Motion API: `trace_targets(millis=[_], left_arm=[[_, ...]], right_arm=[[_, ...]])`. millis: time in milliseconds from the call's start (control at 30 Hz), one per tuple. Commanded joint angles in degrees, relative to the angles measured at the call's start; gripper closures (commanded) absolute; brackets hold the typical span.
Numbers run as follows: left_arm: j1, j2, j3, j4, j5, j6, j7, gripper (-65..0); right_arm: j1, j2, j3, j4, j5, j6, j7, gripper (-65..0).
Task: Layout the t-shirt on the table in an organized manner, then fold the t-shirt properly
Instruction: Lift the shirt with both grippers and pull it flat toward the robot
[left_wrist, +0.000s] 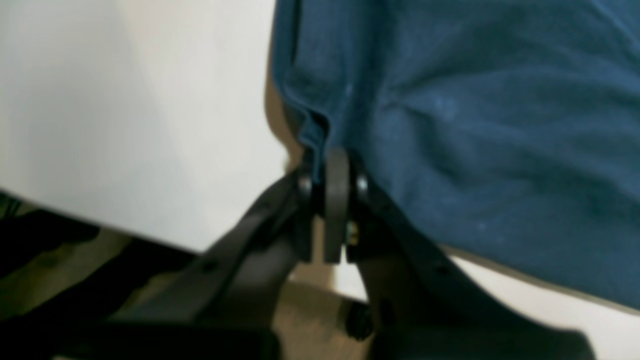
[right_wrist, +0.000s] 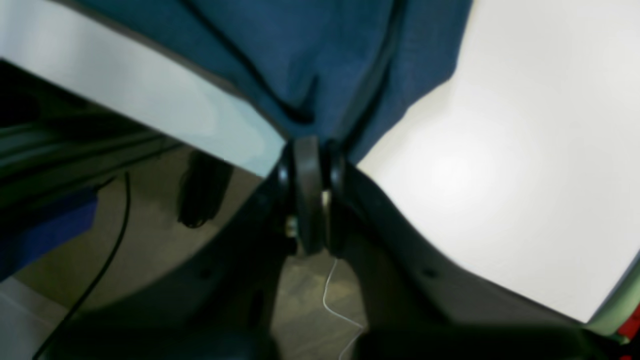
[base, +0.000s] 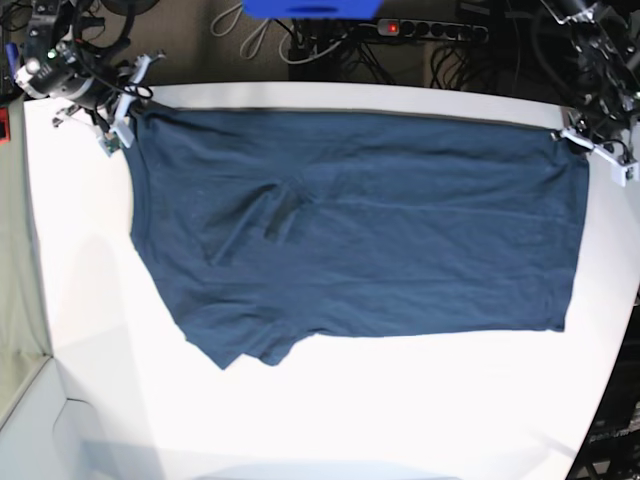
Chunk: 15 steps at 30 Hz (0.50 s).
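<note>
A robotics lab or test room: a white counter (base: 330, 410) with a navy t-shirt spread on it fills the base view, with a power strip (base: 430, 29) showing a lit red switch at the upper middle, tangled cables (base: 330, 55) along the top edge, and loose wires (right_wrist: 100, 270) over a plain floor below.

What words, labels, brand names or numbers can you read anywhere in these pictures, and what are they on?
None can be read.
The t-shirt: plain navy cloth, no print or label showing in any view.
The table: plain white, no markings.
The power strip behind the table: a red light, but any lettering is too small to read.
Both wrist views are blurred; no text shows on either gripper.
</note>
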Motion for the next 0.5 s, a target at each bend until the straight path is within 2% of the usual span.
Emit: trace_targets(millis=[0,133,467], left_arm=[[0.21,-0.89,-0.26,1.59,-0.49,0.05,-0.67,-0.1],[2.23,0.16,-0.18,4.41,-0.49,0.05,-0.67,-0.1],[3.2,-0.45,-0.26,4.32,-0.4,0.05,-0.67,-0.1]], right_arm=[[-0.12,0.61,0.52,1.01,0.71,-0.21,1.02,0.0],[-0.65,0.78,1.75,0.93,0.71,-0.21,1.02,0.0],[-1.61,0.61,2.36,0.93,0.62,-0.21,1.2,0.0]])
